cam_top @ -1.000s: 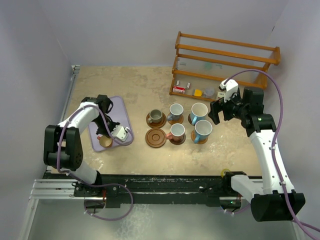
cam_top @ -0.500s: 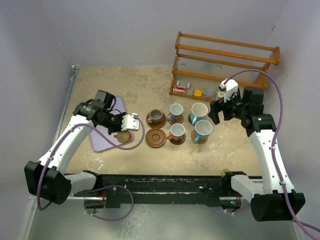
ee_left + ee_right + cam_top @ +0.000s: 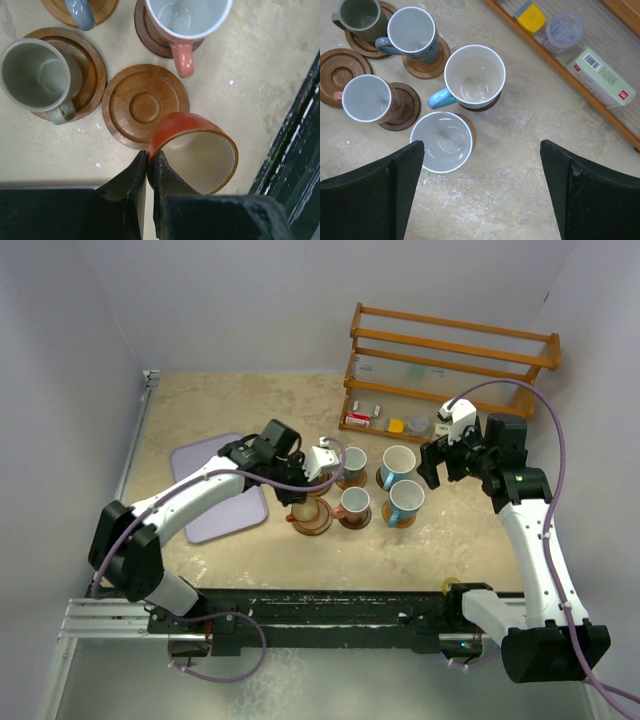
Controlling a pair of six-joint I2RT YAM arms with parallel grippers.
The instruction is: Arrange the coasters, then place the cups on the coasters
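Left claw (image 3: pixel 150 161) pinched on rim of orange cup (image 3: pixel 200 150); right claw (image 3: pixel 481 146) hangs spread wide.

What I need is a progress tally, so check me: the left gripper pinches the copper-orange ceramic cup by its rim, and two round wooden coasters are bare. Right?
Not quite. Only one round wooden coaster is bare; the other five each carry a cup, as the right wrist view shows. The left gripper does pinch the copper-orange ceramic cup by its rim.

We see the speckled beige surface (image 3: pixel 290 410) carrying six wooden coasters (image 3: pixel 145 105) grouped just below and ahead of the left claw (image 3: pixel 150 162), a lavender tray (image 3: pixel 232 520) off to its left, and a wooden rack (image 3: pixel 455 338) standing beyond the right claw (image 3: pixel 436 468).
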